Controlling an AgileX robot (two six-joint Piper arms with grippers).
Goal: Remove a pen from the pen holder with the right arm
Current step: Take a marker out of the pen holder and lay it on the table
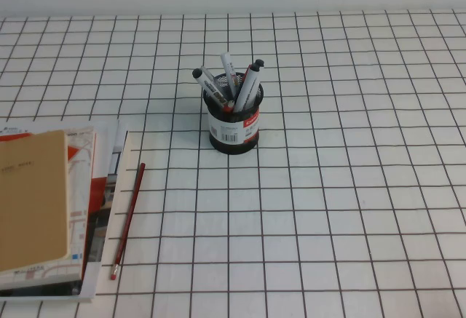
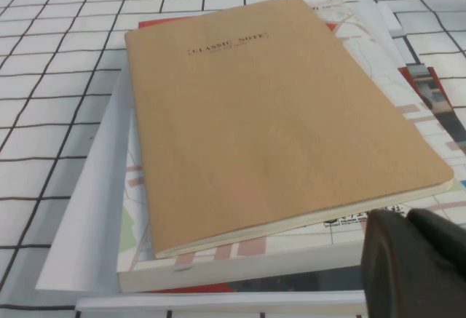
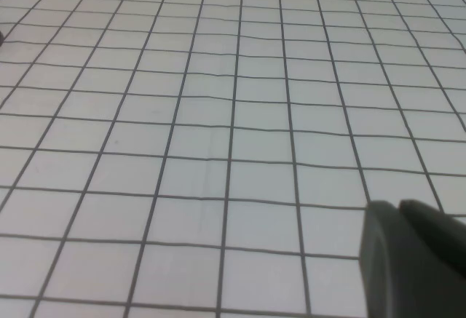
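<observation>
A black mesh pen holder [image 1: 234,125] with a white label stands upright at the middle of the checked table. Several pens [image 1: 228,70] stick out of its top, leaning different ways. Neither arm shows in the high view. My right gripper [image 3: 398,207] is shut with nothing in it, hanging over bare checked cloth, and the holder is out of its wrist view. My left gripper [image 2: 405,217] is shut and empty, just off the near edge of a tan notebook [image 2: 269,114].
The tan notebook [image 1: 33,198] lies on a stack of booklets and white paper [image 1: 109,209] at the table's near left. A red pencil [image 1: 128,220] rests just right of that paper's right edge. Checked cloth [image 1: 349,187] spreads right of the holder.
</observation>
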